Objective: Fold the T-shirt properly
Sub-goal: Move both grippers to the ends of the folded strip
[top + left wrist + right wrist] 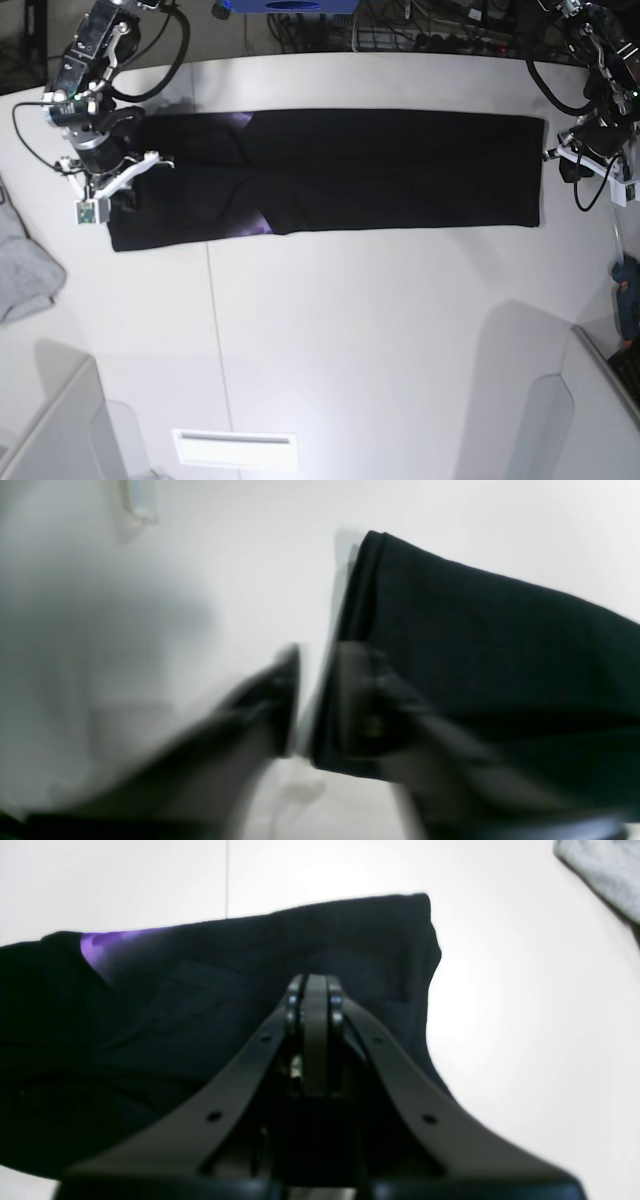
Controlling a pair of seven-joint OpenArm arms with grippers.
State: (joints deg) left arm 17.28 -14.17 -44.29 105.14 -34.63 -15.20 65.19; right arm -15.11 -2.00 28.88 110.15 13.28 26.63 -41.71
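Note:
The black T-shirt (330,170) lies flat as a long folded strip across the far half of the white table (350,340). A patch of purple print (100,947) shows at a fold. At the shirt's left end in the base view, my right gripper (315,990) is shut, its tips over the black cloth (210,990). I cannot tell whether cloth is pinched. In the blurred left wrist view my left gripper (320,680) is barely open at the edge of the shirt (500,645). One finger (365,705) lies over the cloth and the other finger (280,700) over bare table.
A light grey garment (25,260) lies at the table's left edge, its corner (605,870) also in the right wrist view. A blue tool (627,300) sits at the right edge. A white label strip (235,448) is near the front. Cables run behind the table.

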